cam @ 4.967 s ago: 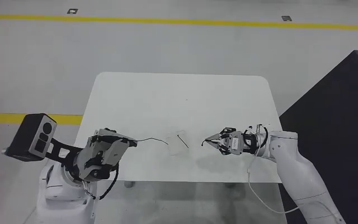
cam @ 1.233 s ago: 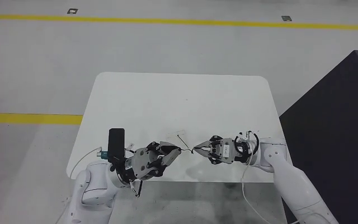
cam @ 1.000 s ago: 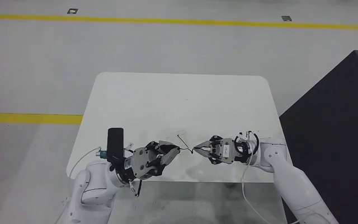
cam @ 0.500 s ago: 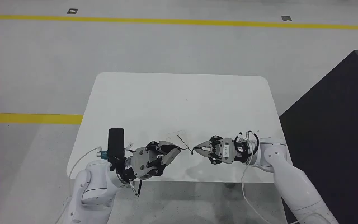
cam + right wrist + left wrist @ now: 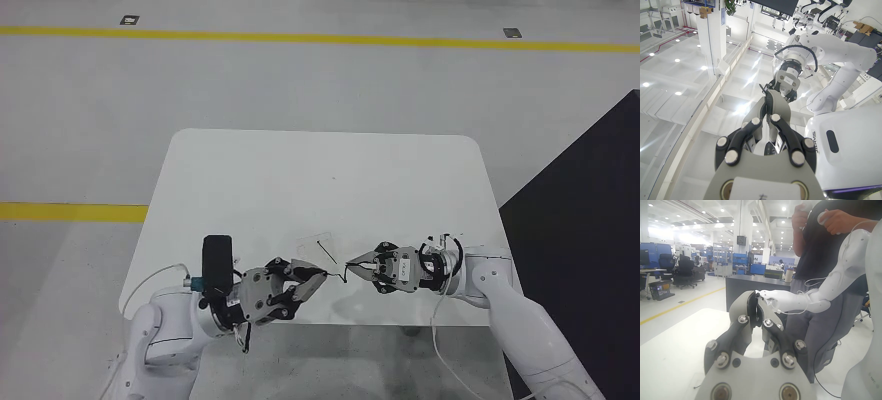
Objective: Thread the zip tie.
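The zip tie [image 5: 337, 272] is a thin black strip hanging just above the white table [image 5: 300, 170] near its front edge. It spans the short gap between my two grippers. My left gripper [image 5: 318, 279] is shut on one end, its closed fingertips [image 5: 753, 298] pressed together in the left wrist view. My right gripper [image 5: 352, 268] is shut on a separate short black piece, and a short black tip of that piece pokes out past its closed fingers [image 5: 770, 100]. The two grippers face each other tip to tip, almost touching.
A second short black tie [image 5: 322, 246] lies on the table on a clear wrapper, just behind the grippers. The table's front edge [image 5: 330, 322] runs close below both wrists. A dark partition [image 5: 600, 190] stands to the right of the table.
Five seconds ago the arms were apart and the tie stuck out in the air from the left gripper. Now both grippers meet in the middle; in the last second the left one shifted slightly toward the front edge.
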### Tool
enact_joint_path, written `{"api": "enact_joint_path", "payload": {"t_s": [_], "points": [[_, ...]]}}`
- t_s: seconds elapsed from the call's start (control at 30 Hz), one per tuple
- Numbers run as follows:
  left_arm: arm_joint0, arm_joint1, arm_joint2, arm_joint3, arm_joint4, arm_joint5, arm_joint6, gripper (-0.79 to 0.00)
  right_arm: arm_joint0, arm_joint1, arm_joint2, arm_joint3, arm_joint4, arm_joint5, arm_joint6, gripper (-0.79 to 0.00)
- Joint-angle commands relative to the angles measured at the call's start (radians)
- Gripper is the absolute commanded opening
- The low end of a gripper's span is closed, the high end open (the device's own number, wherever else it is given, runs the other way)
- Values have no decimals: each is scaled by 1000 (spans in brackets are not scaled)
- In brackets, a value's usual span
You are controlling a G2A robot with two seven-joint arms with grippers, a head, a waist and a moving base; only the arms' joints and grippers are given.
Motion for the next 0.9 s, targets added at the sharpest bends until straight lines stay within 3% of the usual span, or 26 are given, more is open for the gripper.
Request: {"api": "enact_joint_path", "payload": {"t_s": [0.0,0.87], "points": [[-2,2,2,-2,5,1,13,-785,-8,-1,-3,-9,6,-20,-10,-785],[-31,34,41,-23,171,1,190,-785,-19,-10,13,-13,155,-63,-63,-785]]}}
